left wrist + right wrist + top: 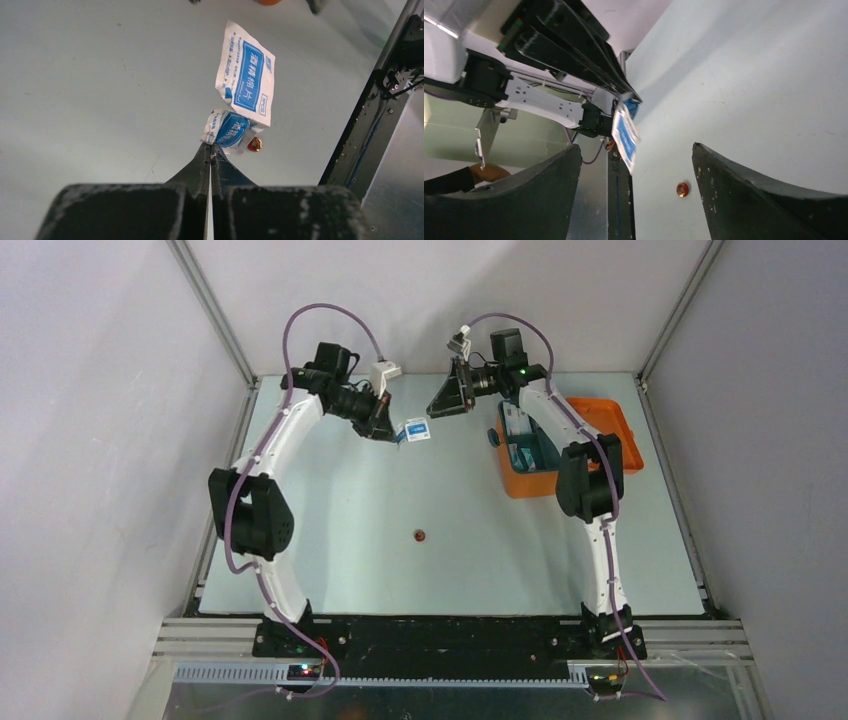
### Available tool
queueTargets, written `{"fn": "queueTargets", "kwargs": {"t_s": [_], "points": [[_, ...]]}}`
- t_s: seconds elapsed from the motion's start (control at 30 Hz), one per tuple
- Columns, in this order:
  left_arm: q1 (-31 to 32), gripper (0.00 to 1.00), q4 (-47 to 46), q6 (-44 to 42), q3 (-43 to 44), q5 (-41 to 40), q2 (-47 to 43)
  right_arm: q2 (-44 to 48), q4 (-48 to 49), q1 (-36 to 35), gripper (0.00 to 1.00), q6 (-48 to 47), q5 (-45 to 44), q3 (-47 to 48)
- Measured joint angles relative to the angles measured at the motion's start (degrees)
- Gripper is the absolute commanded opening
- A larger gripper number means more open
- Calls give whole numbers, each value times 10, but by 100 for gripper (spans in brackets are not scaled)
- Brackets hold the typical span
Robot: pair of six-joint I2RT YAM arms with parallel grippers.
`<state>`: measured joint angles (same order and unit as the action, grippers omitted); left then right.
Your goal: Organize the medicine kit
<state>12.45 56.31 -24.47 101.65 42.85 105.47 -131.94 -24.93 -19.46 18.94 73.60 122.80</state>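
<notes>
Sitting at the table's right, your medicine kit is a smooth orange plastic box, long axis running front-to-back, lid lying open rightward. Your left gripper pinches crinkled blue-white sachets; your right gripper gapes empty beside them.

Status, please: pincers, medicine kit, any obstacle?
Left pincer shut on white-blue paper sachets. Right pincer open, empty. Orange plastic medicine kit open, far right. Small red disc loose, centre.

Two robot arms are standing by one orange box, one small red disc and two blue-and-white packets.
</notes>
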Motion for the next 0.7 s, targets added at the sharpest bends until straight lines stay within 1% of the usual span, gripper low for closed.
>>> {"fn": "queueTargets", "kwargs": {"t_s": [0.03,0.07,0.3,0.37,0.4,0.43,0.47,0.5,0.57,0.6,0.63,0.67,0.7], "points": [[3,0,0,0,5,0,5,0,11,-1,76,7,8,1],[5,0,0,0,11,0,11,0,19,-3,75,14,13,1],[7,0,-4,1,61,-7,50,-8,33,-6,71,24,22,4],[9,0,-9,1,73,-9,58,-13,31,-7,66,23,21,5],[10,0,-10,2,77,-10,60,-15,30,-7,59,22,21,5],[11,0,-12,4,81,-12,63,-18,29,-7,54,20,21,6],[12,0,-14,5,84,-13,64,-20,28,-8,45,19,21,6],[13,0,-16,5,86,-13,66,-22,28,-8,40,19,21,6],[16,0,-20,6,87,-16,68,-25,27,-10,26,19,21,7],[17,0,-20,6,87,-17,69,-26,26,-11,22,17,19,7],[18,0,-21,7,87,-17,70,-26,24,-12,13,16,18,7],[19,0,-21,7,87,-17,71,-26,24,-12,8,14,16,7],[19,0,-22,10,87,-17,71,-26,24,-14,0,12,14,7]]}}
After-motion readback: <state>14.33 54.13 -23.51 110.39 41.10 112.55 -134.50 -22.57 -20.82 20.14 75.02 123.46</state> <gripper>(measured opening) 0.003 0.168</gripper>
